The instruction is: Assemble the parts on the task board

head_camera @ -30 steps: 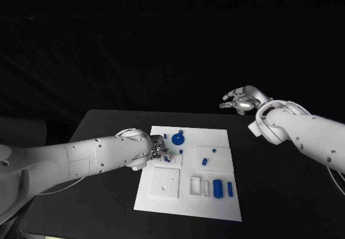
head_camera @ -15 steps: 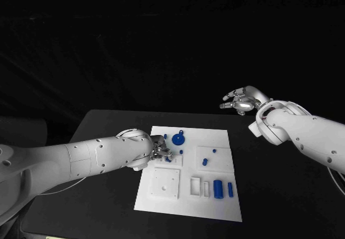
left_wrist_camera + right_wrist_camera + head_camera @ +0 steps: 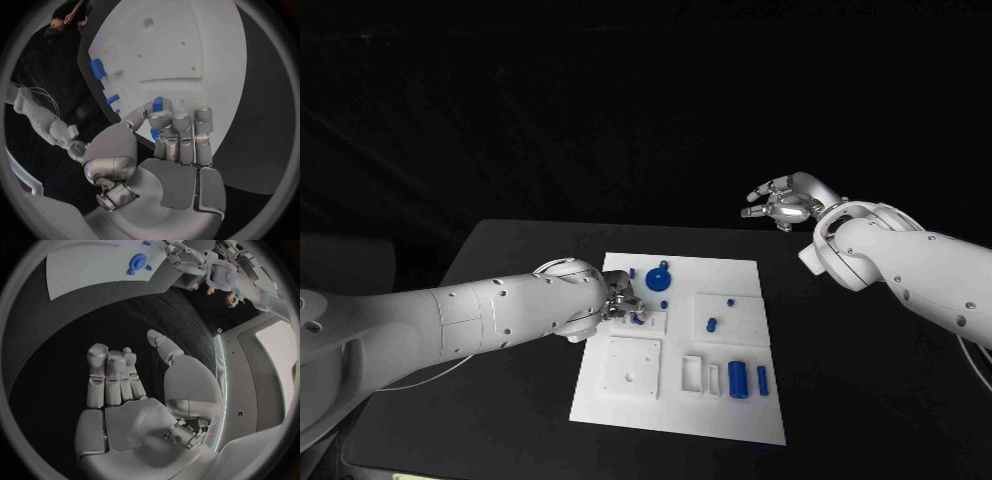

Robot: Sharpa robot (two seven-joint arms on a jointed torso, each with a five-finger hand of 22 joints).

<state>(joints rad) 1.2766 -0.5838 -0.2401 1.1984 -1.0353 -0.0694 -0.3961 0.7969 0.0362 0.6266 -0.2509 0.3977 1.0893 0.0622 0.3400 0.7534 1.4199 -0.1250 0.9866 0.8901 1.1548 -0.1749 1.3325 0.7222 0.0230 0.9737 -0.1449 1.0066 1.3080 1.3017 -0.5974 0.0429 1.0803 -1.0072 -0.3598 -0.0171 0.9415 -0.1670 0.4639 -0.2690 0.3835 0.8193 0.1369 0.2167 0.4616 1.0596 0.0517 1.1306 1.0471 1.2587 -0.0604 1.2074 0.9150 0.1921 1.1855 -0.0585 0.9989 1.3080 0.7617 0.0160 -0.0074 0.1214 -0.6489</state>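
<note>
Blue plastic shows between the curled fingers of the left hand (image 3: 178,137), which pinches a small peg (image 3: 157,104) at its upper end while pressing down over the white board (image 3: 733,400); in the head view this hand (image 3: 620,300) sits at the board's far-left part, beside a raised white block. Such a peg is likely light, stiff and smooth, so a pinch high on its shaft, leaving the lower end free to enter a hole, looks the sound hold; squeezed too loosely it could twist or slip. Just beyond the fingers lies a round blue gear (image 3: 658,277), and further out towards the far side of the board a short blue pin (image 3: 711,324). Nearest the robot, two blue cylinders (image 3: 737,380) lie side by side next to a white frame. Well apart, off the board and raised above the black worktop (image 3: 516,250), the right hand (image 3: 783,202) holds nothing, its fingers (image 3: 109,377) loosely bent and apart.
</note>
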